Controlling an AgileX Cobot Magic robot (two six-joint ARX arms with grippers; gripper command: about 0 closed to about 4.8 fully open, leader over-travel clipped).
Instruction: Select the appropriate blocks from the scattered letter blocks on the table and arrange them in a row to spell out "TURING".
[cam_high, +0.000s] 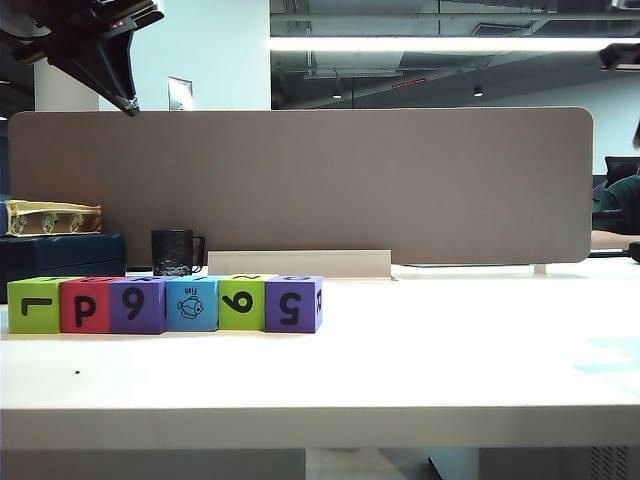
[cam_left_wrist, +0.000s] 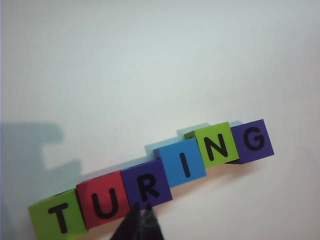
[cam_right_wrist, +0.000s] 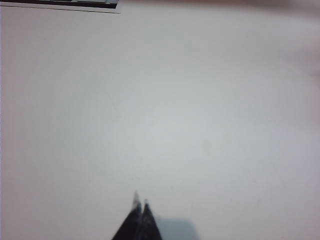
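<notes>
Coloured letter blocks (cam_left_wrist: 150, 185) in a row

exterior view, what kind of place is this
Probably an open-plan office or lab: a white table backed by a grey-brown divider panel, a black mug behind the letter blocks, and ceiling strip lights.

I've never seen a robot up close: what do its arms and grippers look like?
Little shows. The left gripper and right gripper each end in two slim, black, pointed fingers. In the exterior view, a black angular arm part carries a small red mark. A black cable is visible beside it.
</notes>
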